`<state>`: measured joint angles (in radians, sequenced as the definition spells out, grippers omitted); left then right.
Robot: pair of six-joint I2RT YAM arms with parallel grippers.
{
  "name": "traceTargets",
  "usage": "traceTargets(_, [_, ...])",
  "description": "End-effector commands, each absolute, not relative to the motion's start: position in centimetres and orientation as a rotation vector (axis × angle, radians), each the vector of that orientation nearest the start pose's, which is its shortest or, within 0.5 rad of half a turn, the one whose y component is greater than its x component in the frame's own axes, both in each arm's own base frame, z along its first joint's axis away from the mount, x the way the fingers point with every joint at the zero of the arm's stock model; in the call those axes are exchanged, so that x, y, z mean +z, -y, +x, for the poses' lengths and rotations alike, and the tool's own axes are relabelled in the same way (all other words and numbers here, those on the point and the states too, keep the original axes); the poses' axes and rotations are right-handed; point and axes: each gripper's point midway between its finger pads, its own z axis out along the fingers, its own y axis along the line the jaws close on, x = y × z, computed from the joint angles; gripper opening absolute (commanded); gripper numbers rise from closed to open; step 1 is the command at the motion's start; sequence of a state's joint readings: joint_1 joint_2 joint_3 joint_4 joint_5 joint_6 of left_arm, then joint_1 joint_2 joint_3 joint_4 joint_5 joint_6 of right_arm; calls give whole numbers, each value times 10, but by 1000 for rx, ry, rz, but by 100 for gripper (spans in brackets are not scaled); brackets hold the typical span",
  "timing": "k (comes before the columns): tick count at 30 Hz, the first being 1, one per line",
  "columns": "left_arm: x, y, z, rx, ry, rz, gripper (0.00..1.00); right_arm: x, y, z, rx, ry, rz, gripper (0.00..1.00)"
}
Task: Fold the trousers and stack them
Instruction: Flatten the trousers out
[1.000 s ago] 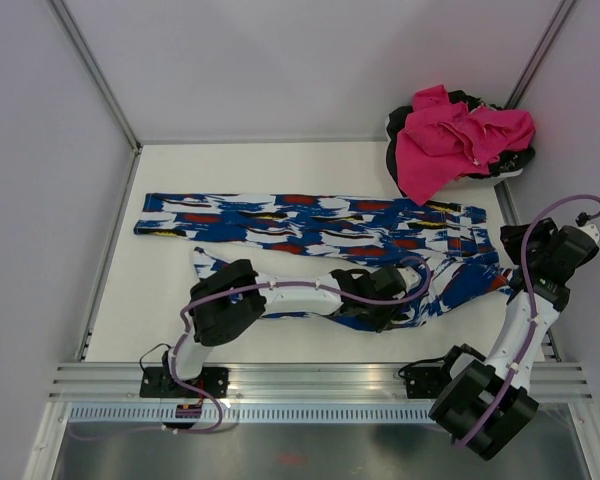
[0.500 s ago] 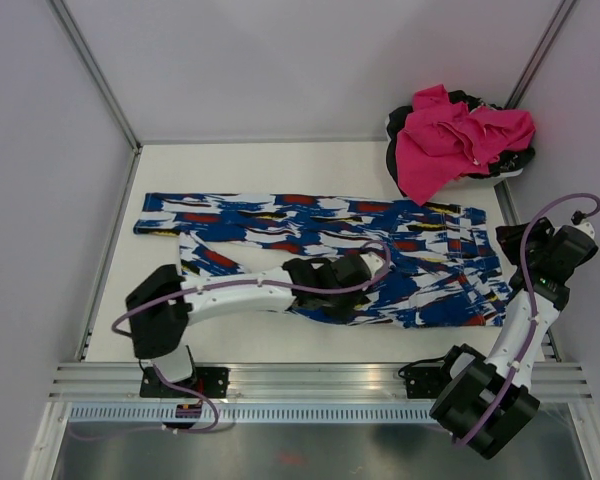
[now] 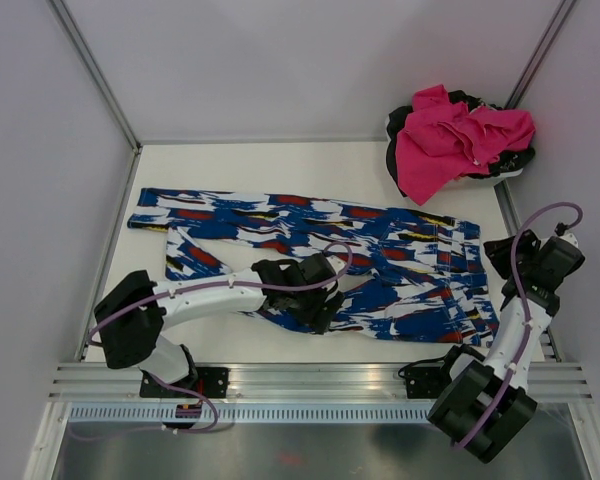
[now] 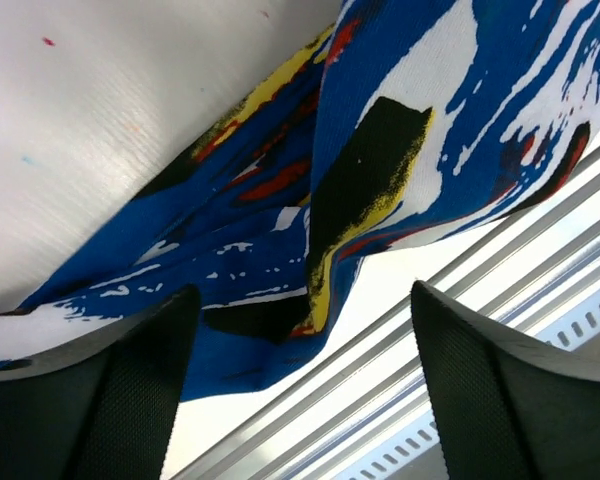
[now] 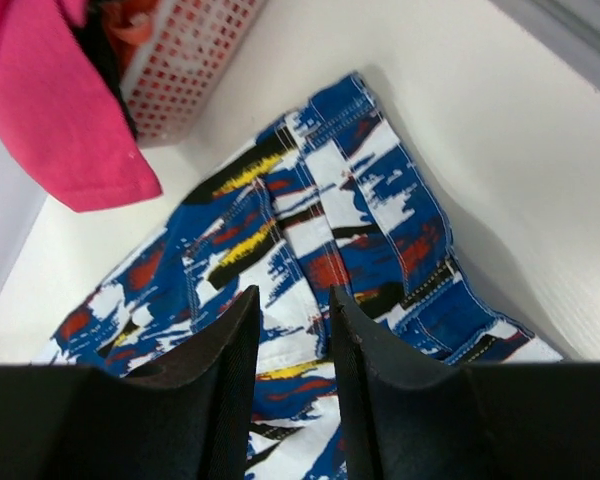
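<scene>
Across the table's middle: trousers laid out, both pincers free

On the table (image 3: 230, 165) the trousers (image 3: 420, 270) lie lengthwise from the left edge to the right edge, with the waistband to the right. Over their near leg the left pincer (image 4: 300, 305) is released, its fingers wide apart above the cloth. At the right edge the right pincer (image 5: 292, 300) hovers narrowly parted, grasping nothing. A pink garment (image 3: 450, 135) sits at the far right corner.

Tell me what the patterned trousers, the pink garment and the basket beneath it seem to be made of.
The trousers: thin, matte cloth, probably woven; it drapes in soft folds and shows stitched seams. The pink garment: soft matte fabric, crumpled loosely; weave too fine to tell. The basket: probably rigid plastic, given its regular grid of small holes.
</scene>
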<state>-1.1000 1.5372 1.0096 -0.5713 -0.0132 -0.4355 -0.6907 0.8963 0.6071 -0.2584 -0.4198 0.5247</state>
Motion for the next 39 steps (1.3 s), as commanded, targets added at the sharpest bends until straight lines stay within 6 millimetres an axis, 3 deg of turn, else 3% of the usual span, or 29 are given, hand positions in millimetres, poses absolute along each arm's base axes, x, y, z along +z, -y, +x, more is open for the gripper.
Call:
traceTargets(1, [98,311,149,-495,-2536,819,92,134,102,272,360,-1896,954,40])
traceTargets(4, [123,307,166,-470,-2506,729,93,108,100,273,368,-1953,975,34])
traceTargets(8, [135,292,186,-445,-2530,568,93,78,83,290,407,-2076,916,8])
traceTargets(11, [119,269,195,-388,-2595,435,93,58,68,309,414,-2193,839,0])
traceTargets(16, [80,192,206,-149,-2681,77,94,37,71,327,376,-2255,828,0])
traceTargets(18, [67,171,205,-89,-2702,-5,94,32,78,327,328,-2256,846,0])
traceTargets(21, [64,138,218,21,-2659,-186,94,14,89,319,237,-2285,892,0])
traceTargets(26, [53,107,234,99,-2637,-424,93,-20,101,305,136,-2358,985,0])
traceTargets(29, [53,101,241,118,-2623,-466,92,-16,109,311,112,-2333,1004,0])
traceTargets(33, [57,87,248,168,-2573,-531,90,9,116,327,122,-2238,973,0])
traceTargets(37, [42,87,257,130,-2580,-589,66,19,109,334,186,-2210,944,0])
traceTargets(39, [35,91,264,119,-2588,-597,43,19,107,334,202,-2214,940,0])
